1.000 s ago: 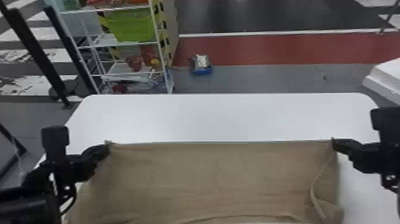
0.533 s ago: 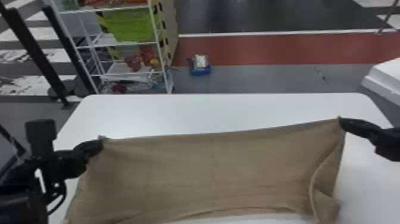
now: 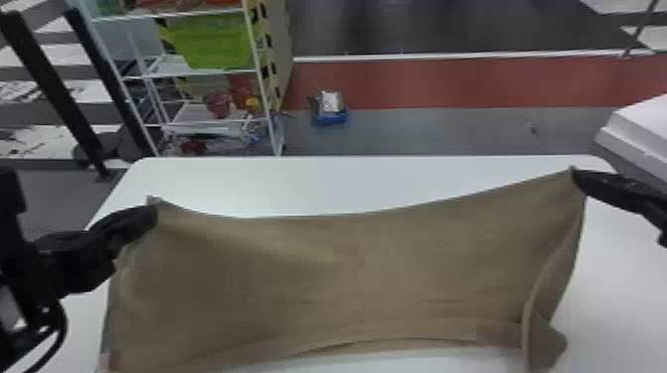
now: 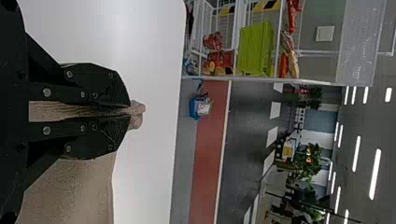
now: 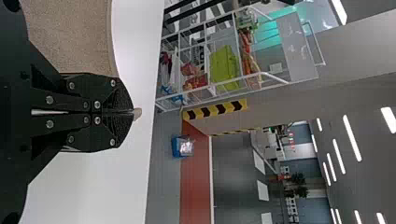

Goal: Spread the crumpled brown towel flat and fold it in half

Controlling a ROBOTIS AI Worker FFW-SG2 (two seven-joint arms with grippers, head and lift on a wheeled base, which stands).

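1. Head view: see the brown towel (image 3: pixel 357 268) hung between the left gripper (image 3: pixel 153 219) and the right gripper (image 3: pixel 577 177), over the table (image 3: pixel 322 183). Against 1.0 s ago, find 2 held corners lifted higher above the table, the right higher, leaving the top hem slanted and sagging. Read as opening out the towel before laying it on the table; probably need to level 2 corners and draw the hem taut. Note a turned-in flap toward the table's near right, likely to leave a crease.
2. Left wrist view: see the left gripper clamped on bunched towel, above the table.
3. Right wrist view: see the right gripper pressed together on a small towel tip, above the table; could slip if pulled hard.
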